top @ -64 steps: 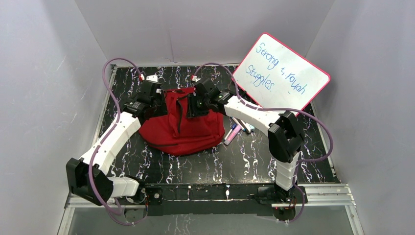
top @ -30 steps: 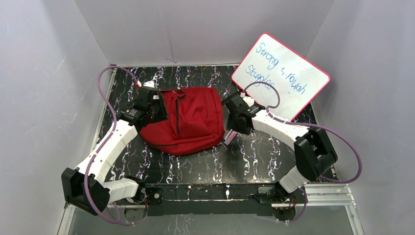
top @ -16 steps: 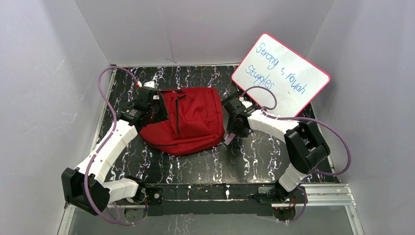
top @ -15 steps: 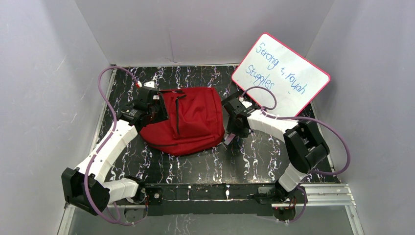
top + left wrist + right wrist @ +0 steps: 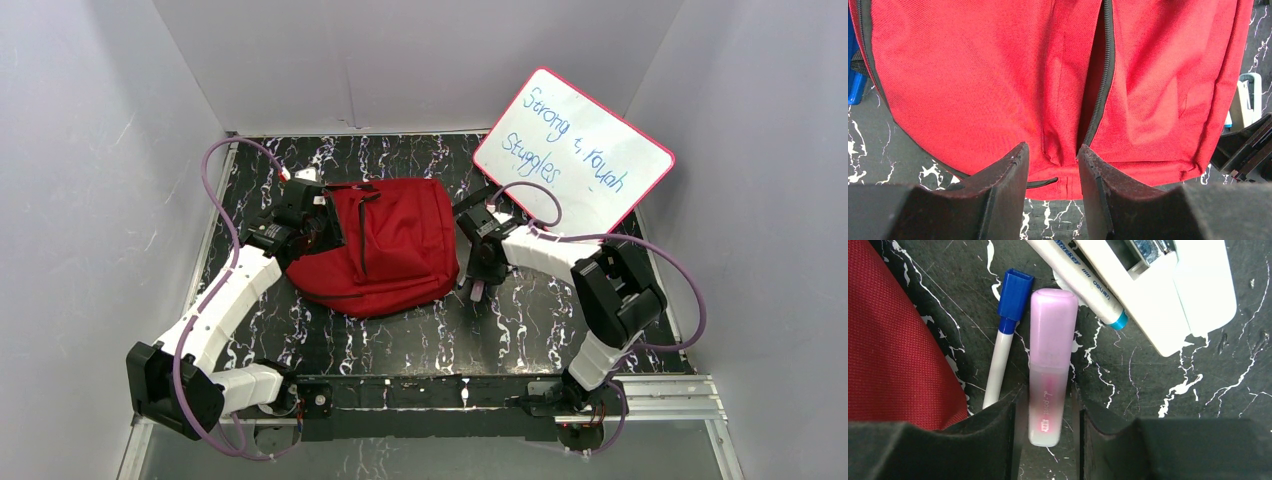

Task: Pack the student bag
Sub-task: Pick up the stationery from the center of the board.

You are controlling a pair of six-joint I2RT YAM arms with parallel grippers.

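Note:
The student bag (image 5: 400,245), red with dark zippers, lies at the middle of the table. My left gripper (image 5: 318,228) is at its left edge. In the left wrist view it (image 5: 1050,150) is part open over a bunched fold of the student bag (image 5: 973,75) beside the zipper end. My right gripper (image 5: 478,290) points down at the table just right of the bag. Its jaws (image 5: 1047,395) stand open on either side of a pink highlighter (image 5: 1050,340) lying on the table, with a thin gap on each side.
A blue-capped white pen (image 5: 1005,340) lies between the highlighter and the bag (image 5: 893,340). A white marker (image 5: 1083,280) and a white stapler (image 5: 1168,295) lie just beyond. A pink-framed whiteboard (image 5: 575,150) leans at the back right. White walls enclose the table.
My right arm left the top of the bag, swung right and came down over the pens, its jaws narrowing around the pink highlighter. The bag settled flatter. The left gripper has held still.

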